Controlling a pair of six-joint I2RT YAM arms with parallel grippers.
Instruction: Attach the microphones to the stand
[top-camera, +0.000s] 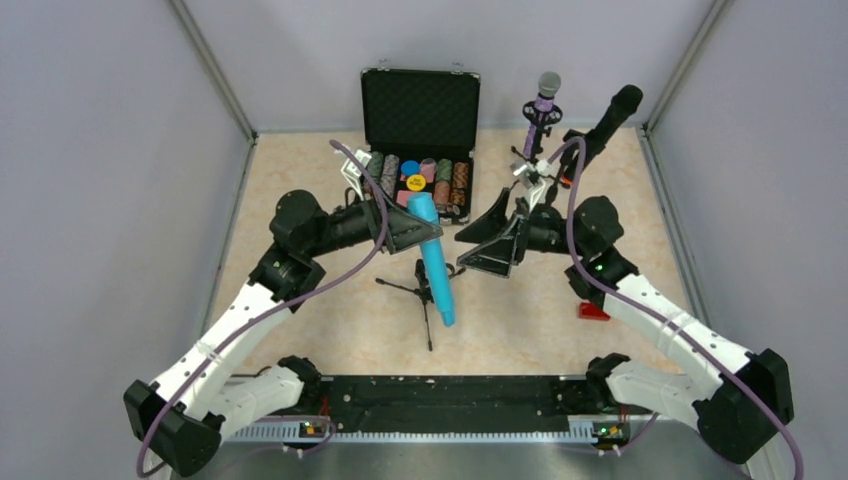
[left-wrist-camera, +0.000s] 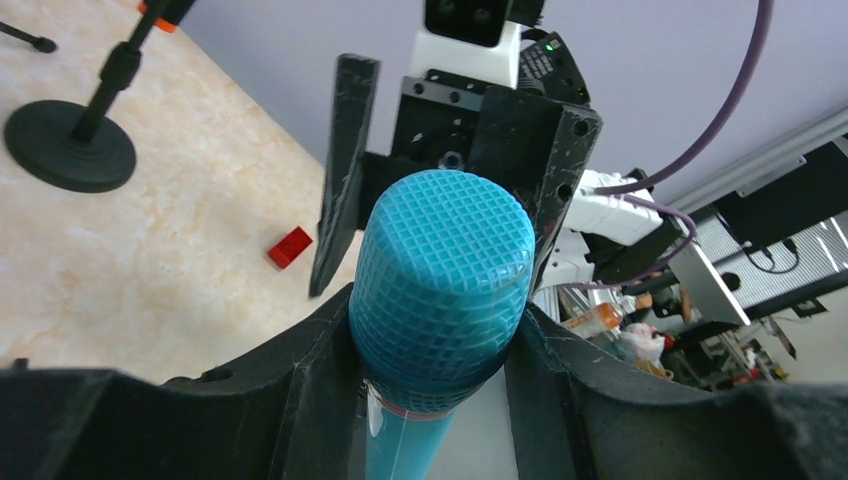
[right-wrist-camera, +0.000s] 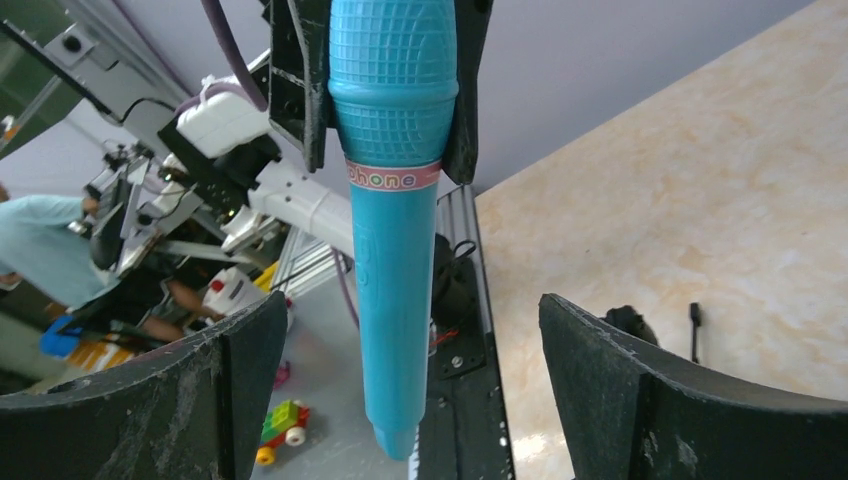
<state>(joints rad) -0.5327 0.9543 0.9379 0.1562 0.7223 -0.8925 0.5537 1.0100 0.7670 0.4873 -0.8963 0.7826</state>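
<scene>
The left gripper (left-wrist-camera: 436, 372) has its jaws closed on the head of the turquoise microphone (top-camera: 437, 270), clamping the gridded grille from both sides. The microphone hangs in the air just in front of the open case (top-camera: 420, 105), head toward the case and handle slanting down toward the arm bases. The right gripper (right-wrist-camera: 412, 330) faces it from the right with its jaws spread wide. In the right wrist view the handle passes between its two fingers (right-wrist-camera: 230, 390) without touching either. On the table in front of the case, under the turquoise microphone, stands a small tripod stand (top-camera: 425, 291). To the right of the case, the purple microphone (top-camera: 545, 98) sits upright in a black stand, silver grille up. Just beyond it, the black microphone (top-camera: 612, 112) leans in its own stand (left-wrist-camera: 70, 145) with a round base. A red block (top-camera: 592, 311) lies on the table well to the front right of the case.
</scene>
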